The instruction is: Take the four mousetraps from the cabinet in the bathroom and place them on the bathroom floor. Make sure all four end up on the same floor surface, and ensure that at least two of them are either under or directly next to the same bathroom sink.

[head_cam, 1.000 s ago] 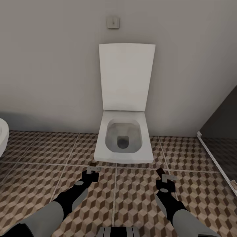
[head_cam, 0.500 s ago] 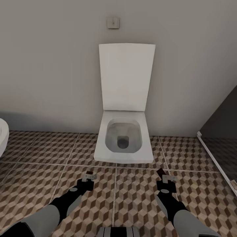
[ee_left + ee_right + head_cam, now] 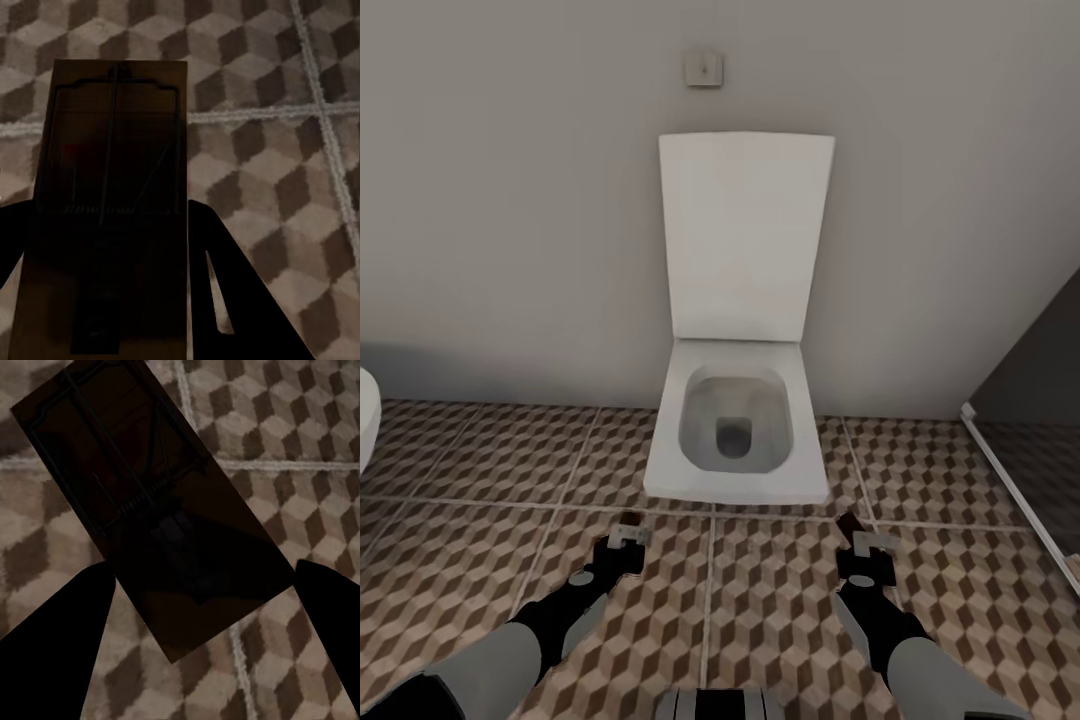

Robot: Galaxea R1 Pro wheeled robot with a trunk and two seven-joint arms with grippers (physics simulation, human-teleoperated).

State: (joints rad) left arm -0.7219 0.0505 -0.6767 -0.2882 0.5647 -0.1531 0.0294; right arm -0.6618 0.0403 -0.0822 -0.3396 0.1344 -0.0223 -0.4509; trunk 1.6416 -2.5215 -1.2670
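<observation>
both arms held low over the bathroom floor [image 3: 480, 470], facing a white toilet [image 3: 738, 440] at the wall. left gripper [image 3: 628, 538] clamped on a mousetrap [image 3: 112, 195], board lying between the fingers. right gripper [image 3: 862, 540] likewise clamped on a second mousetrap [image 3: 150, 510], held askew. judged partway: two traps out of the cabinet, neither set down yet; sink and remaining two traps unaccounted for. remaining: carry to sink, place, fetch the rest.
</observation>
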